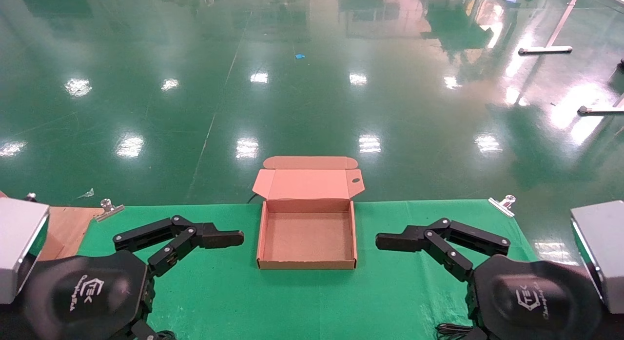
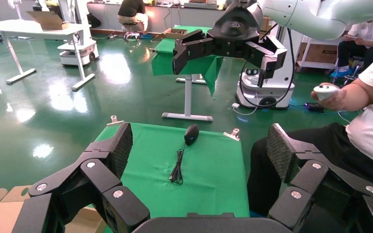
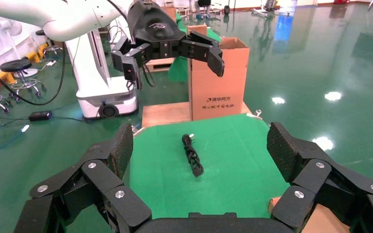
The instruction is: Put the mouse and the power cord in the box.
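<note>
The box lies open at the middle of the green cloth, lid flap folded back and nothing inside. My left gripper hovers just left of it and my right gripper just right, both open and holding nothing. The left wrist view shows the black mouse with its thin cable on the cloth's right part, beyond the open left gripper. In the right wrist view the bundled power cord lies on the left part, beyond the open right gripper. My arms hide most of both from the head view.
A bigger printed cardboard box stands on a wooden board past the table's left end. Metal clips pin the cloth's corners. A seated person is near the table's right end.
</note>
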